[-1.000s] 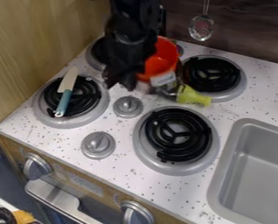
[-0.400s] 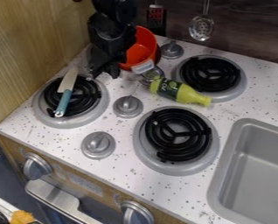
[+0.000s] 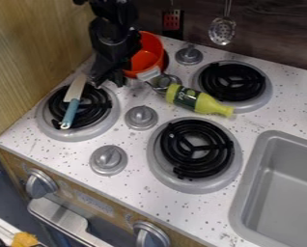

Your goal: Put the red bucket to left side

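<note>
Camera view, arm (image 3: 112, 37) down, nr red bucket (image 3: 150, 49)

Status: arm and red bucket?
Gripper at left of red bucket, grasp unclear. Bucket near stove's back left. Knife on burner close by. Bottle right of bucket.

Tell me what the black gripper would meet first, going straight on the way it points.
Most likely the white speckled stovetop, close to the rim of the burner under the knife; the height of the gripper above it is unclear.
</note>
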`<state>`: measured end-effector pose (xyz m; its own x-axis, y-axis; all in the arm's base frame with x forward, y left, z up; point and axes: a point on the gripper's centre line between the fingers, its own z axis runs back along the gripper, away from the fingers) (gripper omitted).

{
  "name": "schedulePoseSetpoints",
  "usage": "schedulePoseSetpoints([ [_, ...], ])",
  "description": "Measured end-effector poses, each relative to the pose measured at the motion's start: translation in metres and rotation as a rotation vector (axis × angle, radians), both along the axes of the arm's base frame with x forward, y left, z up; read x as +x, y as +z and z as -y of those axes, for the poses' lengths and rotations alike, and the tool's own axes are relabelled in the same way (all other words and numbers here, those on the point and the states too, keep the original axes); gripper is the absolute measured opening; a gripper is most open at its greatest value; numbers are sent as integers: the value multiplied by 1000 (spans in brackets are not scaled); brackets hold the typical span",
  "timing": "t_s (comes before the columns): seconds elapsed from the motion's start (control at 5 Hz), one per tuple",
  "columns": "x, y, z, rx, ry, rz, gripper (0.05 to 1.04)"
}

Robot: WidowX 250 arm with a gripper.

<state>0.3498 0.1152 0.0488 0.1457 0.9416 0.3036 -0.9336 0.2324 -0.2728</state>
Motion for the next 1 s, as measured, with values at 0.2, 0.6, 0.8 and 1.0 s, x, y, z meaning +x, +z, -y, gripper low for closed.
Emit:
schedulePoseSetpoints([
  [0.2,-2,-8,-6,-16,2,-8,108],
  [0.6,1,-11,-9,-28,-8,-66,108],
  [0.8,0,-20,-9,-48,-16,-79,108],
  [1.0,-1,-20,-11,-42,-18,-84,145],
])
